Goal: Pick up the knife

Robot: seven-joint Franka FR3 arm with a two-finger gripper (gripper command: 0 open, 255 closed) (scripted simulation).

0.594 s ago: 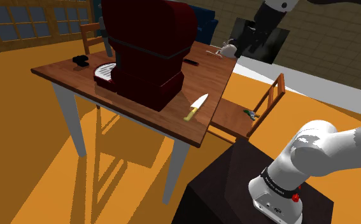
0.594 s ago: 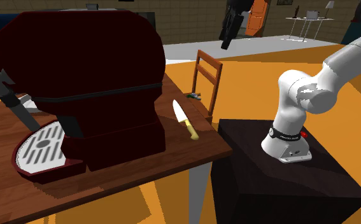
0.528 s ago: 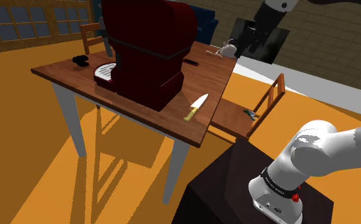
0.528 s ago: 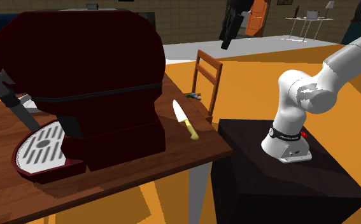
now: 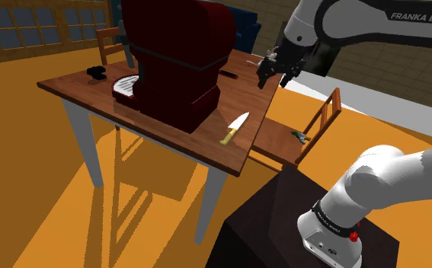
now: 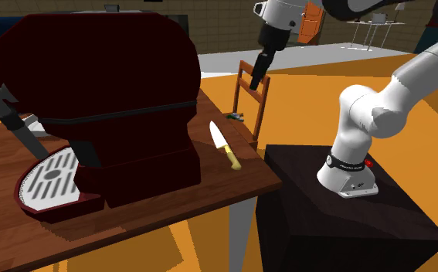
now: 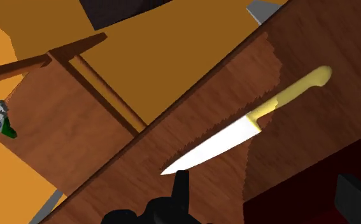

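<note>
The knife [image 5: 235,128] has a white blade and a yellow handle. It lies flat on the brown wooden table [image 5: 75,87], near the edge that faces the stand, beside the dark red machine. My black gripper [image 5: 273,77] hangs open in the air well above the table, up and to the right of the knife in the shoulder view. Seen in the second exterior view, the gripper [image 6: 257,77] points down above the chair back, and the knife [image 6: 225,144] lies below it. Through the wrist view, the knife [image 7: 249,121] lies ahead of my gripper [image 7: 268,200], its tip close to one finger [image 7: 182,188].
A large dark red machine [image 5: 176,61] with a round grille at its base takes up the table's middle. A wooden chair [image 5: 313,126] with a small green item [image 5: 299,135] on its seat stands at the table's side, beyond the black stand [image 5: 298,228]. A small black object [image 5: 96,72] sits at the far corner.
The arm has swung down and to the shoulder view's left, bringing the gripper from high in the background to a spot over the table near the knife. The knife has not moved.
</note>
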